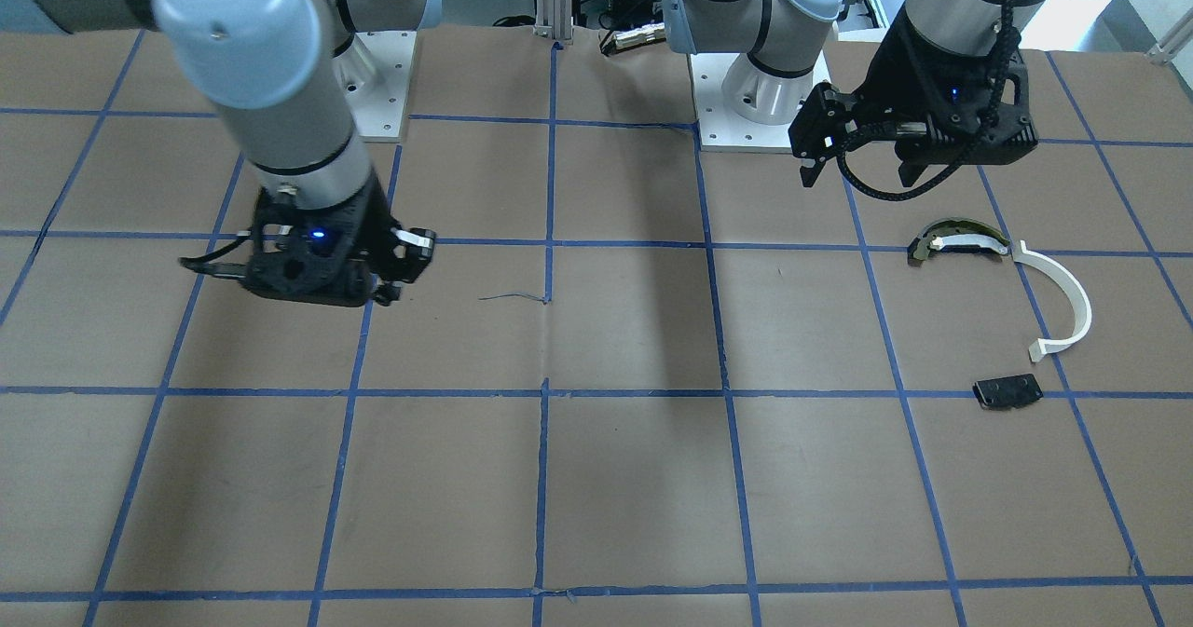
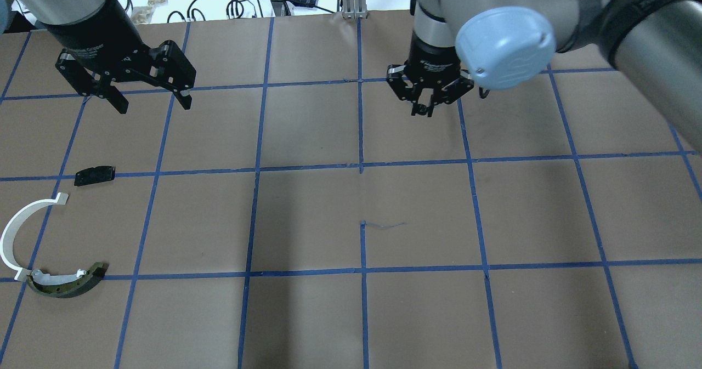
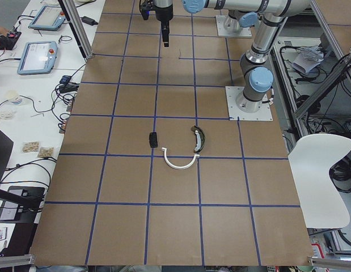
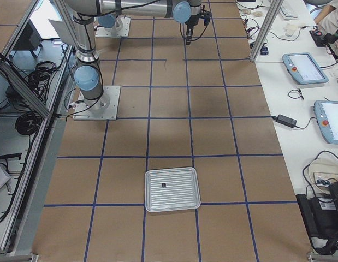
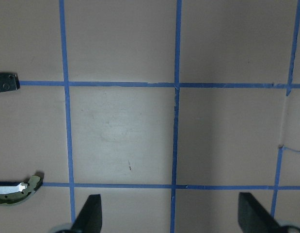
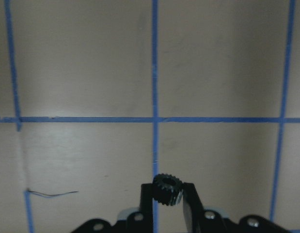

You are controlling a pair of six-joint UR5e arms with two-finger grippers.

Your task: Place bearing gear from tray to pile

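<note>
Left gripper (image 2: 153, 104) is hanging in the upper left of the overhead view, pointing straight down at the tabletop. Its jaws are standing wide apart, gripping nothing, and its dark wrist is running out through the top-left corner. The right arm is extending in from the upper right, its blue-capped elbow joint sitting large at the top. Right gripper (image 2: 423, 108) is hovering just right of top centre, aimed downward, its fingers (image 6: 147, 201) pinching a small black bearing gear (image 6: 167, 188) at their tips.
</note>
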